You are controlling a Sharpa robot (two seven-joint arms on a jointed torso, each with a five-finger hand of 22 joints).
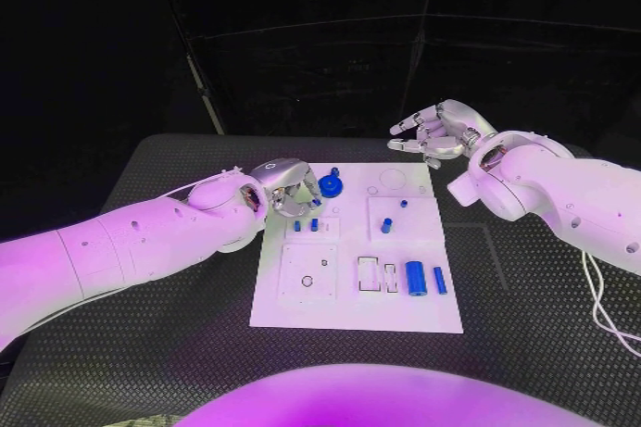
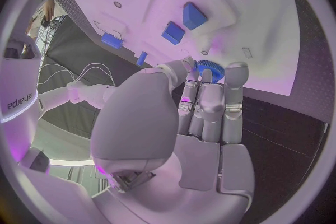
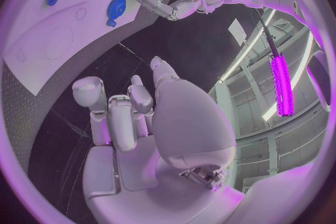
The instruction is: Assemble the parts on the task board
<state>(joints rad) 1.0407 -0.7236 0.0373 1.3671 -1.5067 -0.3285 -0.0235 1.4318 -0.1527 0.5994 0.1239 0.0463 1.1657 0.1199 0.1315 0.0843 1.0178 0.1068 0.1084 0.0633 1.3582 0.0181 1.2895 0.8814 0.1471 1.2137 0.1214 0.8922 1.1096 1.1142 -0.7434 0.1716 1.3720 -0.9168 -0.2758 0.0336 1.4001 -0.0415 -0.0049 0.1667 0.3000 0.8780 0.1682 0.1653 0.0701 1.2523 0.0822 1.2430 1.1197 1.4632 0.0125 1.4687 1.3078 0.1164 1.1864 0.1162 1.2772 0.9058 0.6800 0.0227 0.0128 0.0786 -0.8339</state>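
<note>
Blue gear (image 1: 330, 186) sits at the far-left part of the task board (image 1: 350, 318), flat face up, so its axis runs vertical, out of the board; a small knob-like stub shows just beyond it. The left hand (image 1: 283, 188) is at the gear: in the left wrist view its fingers (image 2: 210, 102) reach the toothed rim of the gear (image 2: 209, 69), touching it or very nearly. Whether they actually pinch it I cannot tell from either view. Judged seated or being seated; not confirmed. Other parts: two short blue pegs (image 1: 306, 226) stand upright side by side near the board's left-centre, one more peg (image 1: 386, 225) upright near the middle. A larger blue cylinder (image 1: 416, 278) and a slim blue bar (image 1: 438, 280) lie flat at the near right, long axes running near-to-far, beside open slots. Those look unplaced, so the assembly reads as partly done. Right hand (image 1: 438, 131) hovers off the board's far right corner above the table (image 1: 160, 353), fingers loosely curled apart, holding nothing.
</note>
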